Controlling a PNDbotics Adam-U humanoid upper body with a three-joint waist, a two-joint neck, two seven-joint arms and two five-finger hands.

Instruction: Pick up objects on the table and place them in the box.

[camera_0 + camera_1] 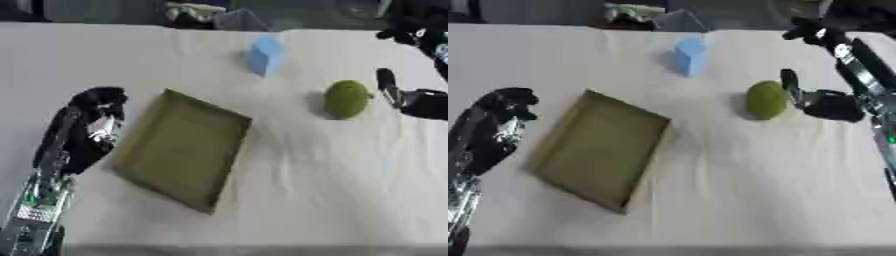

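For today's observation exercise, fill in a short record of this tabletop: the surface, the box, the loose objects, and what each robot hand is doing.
surface: table under a white cloth
box: olive, shallow, open-topped, set askew, nothing inside
loose objects: green round object; blue block farther back
right hand: open, just right of the green object, not closed round it
left hand: beside the box's left edge, holding nothing; finger state unclear
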